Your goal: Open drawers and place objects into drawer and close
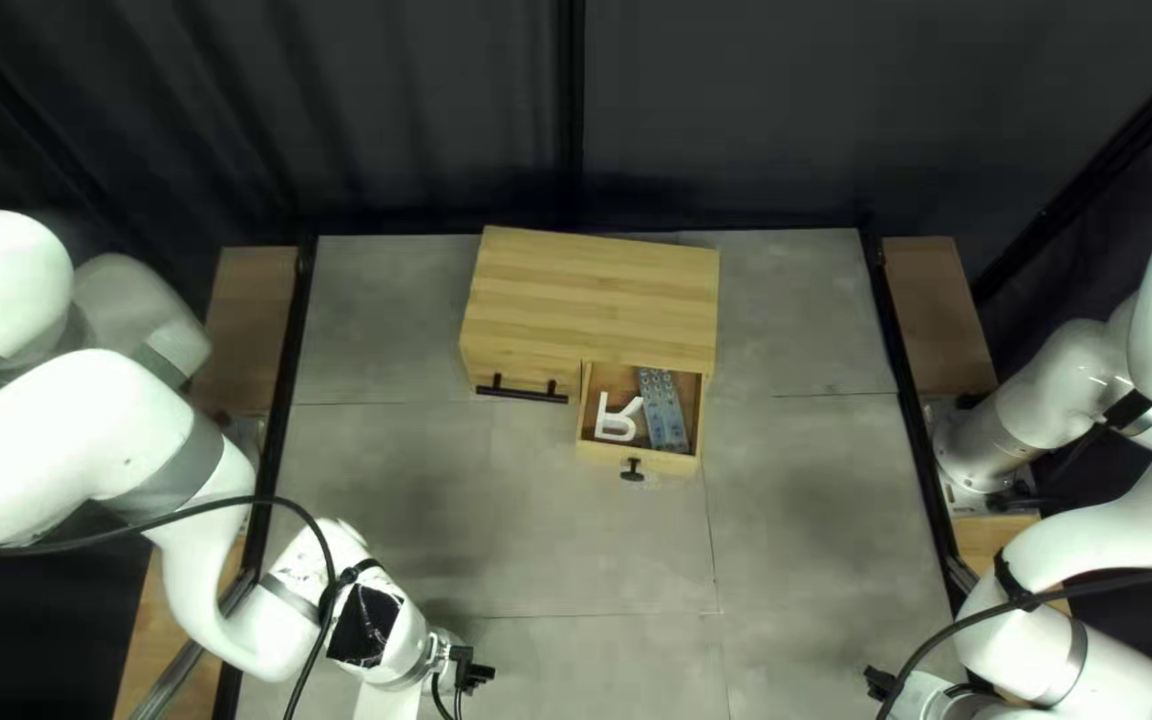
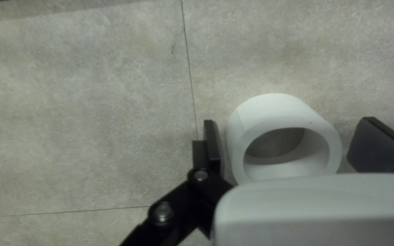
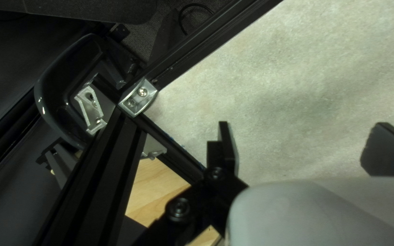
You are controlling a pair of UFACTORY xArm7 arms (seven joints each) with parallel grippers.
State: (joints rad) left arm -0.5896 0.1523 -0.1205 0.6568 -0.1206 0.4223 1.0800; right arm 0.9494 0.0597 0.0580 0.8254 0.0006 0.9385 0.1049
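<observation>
Bench [image 1: 470, 507] has the cabinet [image 1: 590, 294] near its far edge, drawer [image 1: 663, 460] out. Left pincer [image 2: 287, 136] and right pincer [image 3: 303, 134] are both spread, white ring [image 2: 270, 109] loose inside the left one, toward the near-left corner. Lopsided squeeze might skid it, and dropped on that white letter [image 1: 619, 428] it could totally jam the drawer.

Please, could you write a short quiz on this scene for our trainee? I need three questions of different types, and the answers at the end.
1. Multiple choice: In the top left view, where is the open drawer of the cabinet?
a) left of the closed drawer
b) right of the closed drawer
c) on top of the cabinet

2. True or false: The left gripper is open, with the white ring between its fingers.

3. Fill in the colour: In the open drawer, a grey-blue strip lies beside a ____ letter-shaped piece.

Key: 1 b; 2 true; 3 white.
</observation>
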